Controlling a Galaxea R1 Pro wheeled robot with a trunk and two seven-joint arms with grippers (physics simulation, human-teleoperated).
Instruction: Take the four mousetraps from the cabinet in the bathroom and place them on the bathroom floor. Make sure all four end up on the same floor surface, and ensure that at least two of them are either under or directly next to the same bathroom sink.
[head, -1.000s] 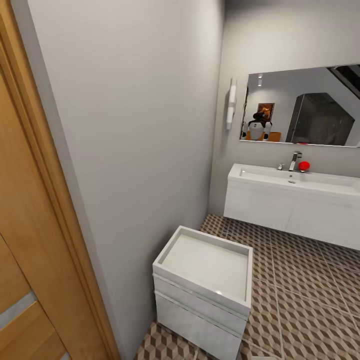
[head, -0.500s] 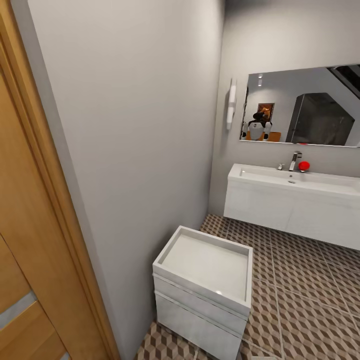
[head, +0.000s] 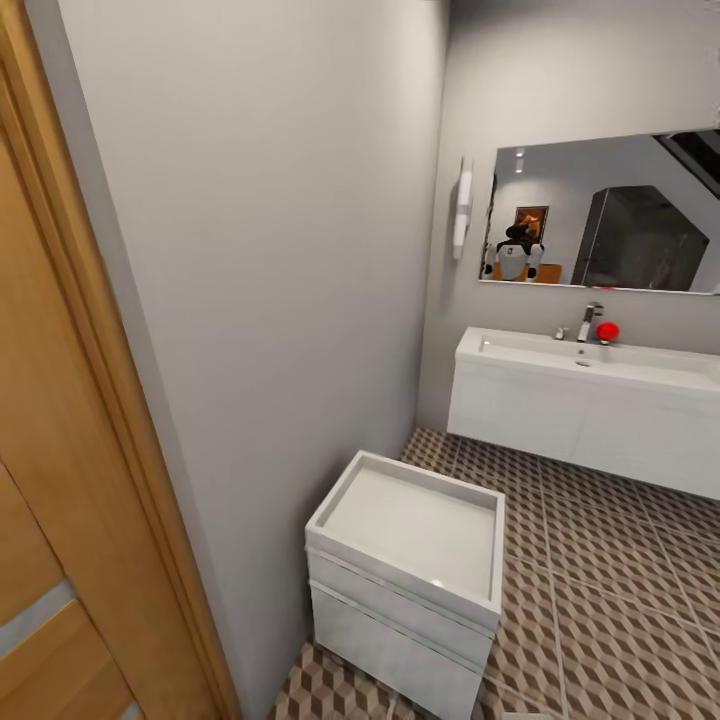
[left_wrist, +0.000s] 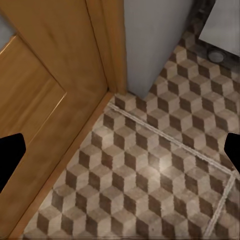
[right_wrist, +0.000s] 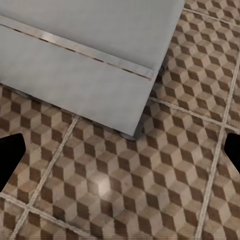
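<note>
both end effectors, left (left_wrist: 120, 155) and right (right_wrist: 120, 160), spread wide, empty, above bathroom floor (head: 600, 600). bathroom sink (head: 590, 385) beyond white unit (head: 410, 570). mousetraps likely light, stiff; pinch board edges.

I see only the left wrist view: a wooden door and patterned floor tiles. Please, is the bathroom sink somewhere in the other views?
Observer: Yes. In the head view the bathroom sink hangs on the far wall, ahead and to the right, with a chrome tap on it.
Operator: Does something stand between us and it?
Observer: A small white unit with a recessed top stands against the left wall, nearer than the sink. The bathroom floor runs past its right side to the sink.
Operator: And the right gripper, please?
Observer: In the right wrist view the right gripper has its jaws wide apart above the tiles, near a lower corner of that white unit.
</note>
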